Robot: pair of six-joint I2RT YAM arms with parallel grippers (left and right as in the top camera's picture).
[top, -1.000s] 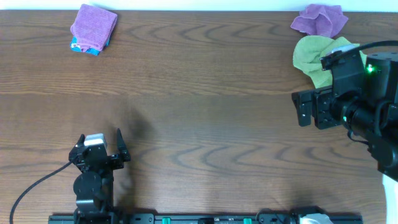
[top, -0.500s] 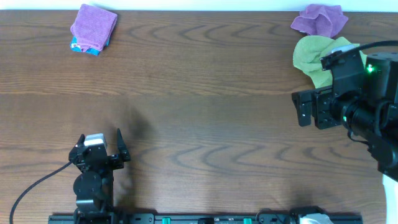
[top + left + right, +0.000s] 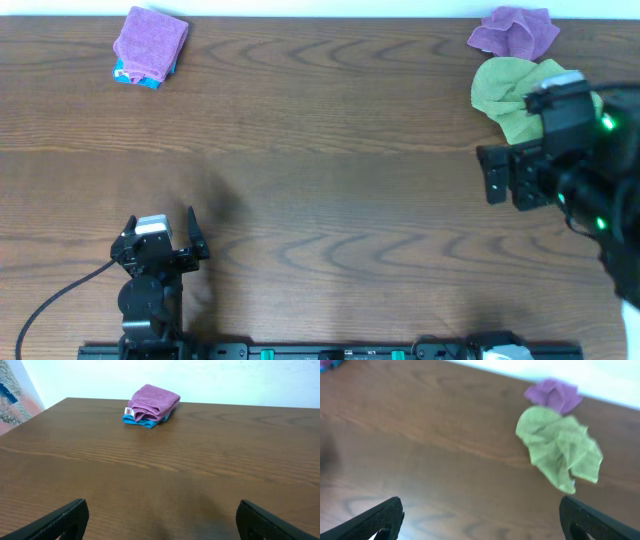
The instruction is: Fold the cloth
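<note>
At the counter's (image 3: 330,150) far left corner, well apart from the left pincer (image 3: 160,230) and farther from the right pincer (image 3: 480,517), the cloth (image 3: 152,38) lies folded, a plush purple pad atop a blue cloth (image 3: 135,420), white tag showing. Both pincers gape wide, holding nothing. Bare wood grain spreads between. By the far right edge, a crumpled lime-green towel (image 3: 505,90) touches a bunched purple cloth (image 3: 515,30).

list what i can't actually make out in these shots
- Overhead: the right part of the green towel is hidden under the right arm.
- Overhead and left wrist: the blue cloth is mostly covered by the folded purple cloth, so its size is unclear.
- Left wrist: the white tag is too small to read.
- Right wrist: the whole view is blurred, and the bunched purple cloth shows no detail.
</note>
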